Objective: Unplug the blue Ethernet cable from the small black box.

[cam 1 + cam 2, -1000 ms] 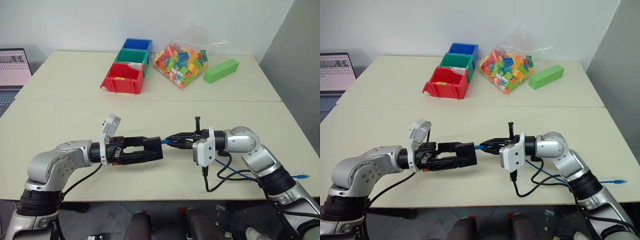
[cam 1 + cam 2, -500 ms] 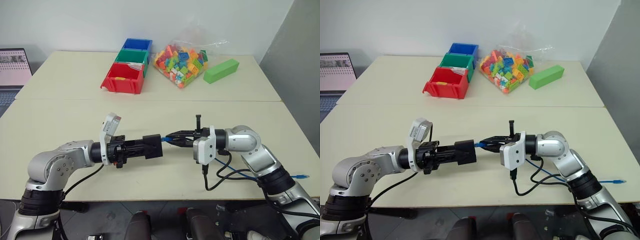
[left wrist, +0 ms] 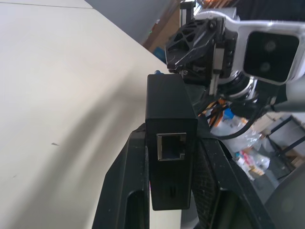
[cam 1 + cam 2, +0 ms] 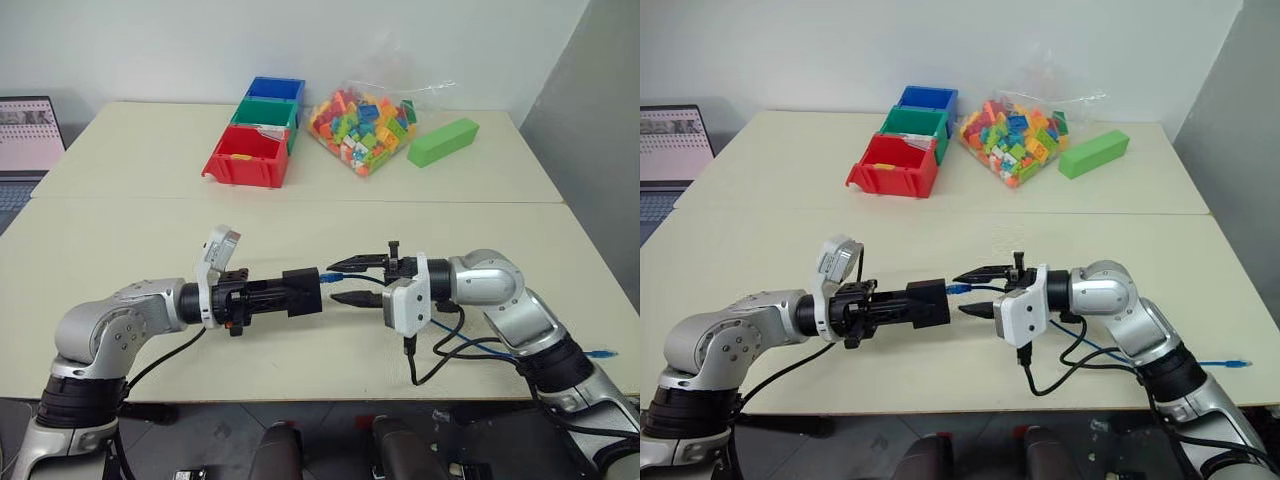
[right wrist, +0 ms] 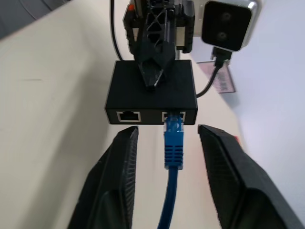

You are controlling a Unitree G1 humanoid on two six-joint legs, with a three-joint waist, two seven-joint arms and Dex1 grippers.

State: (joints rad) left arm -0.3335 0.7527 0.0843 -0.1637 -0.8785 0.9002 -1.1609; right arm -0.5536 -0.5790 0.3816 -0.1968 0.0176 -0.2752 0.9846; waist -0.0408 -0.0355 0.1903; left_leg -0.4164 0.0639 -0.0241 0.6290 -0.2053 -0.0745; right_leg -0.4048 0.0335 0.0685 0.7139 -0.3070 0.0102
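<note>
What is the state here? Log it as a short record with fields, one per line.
box: small black box held above the table, clamped in the left gripper
cable: blue Ethernet cable plugged into the box's right-hand port; port beside it empty
right gripper: right gripper open, fingers either side of the plug, not touching it
table: cream table with red, green and blue bins, bag of bricks, green block at the far side
task: cable not yet unplugged

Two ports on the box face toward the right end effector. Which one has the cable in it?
On the small black box, the blue Ethernet cable sits in the port beside the empty one, between the right end effector's open fingers.
</note>
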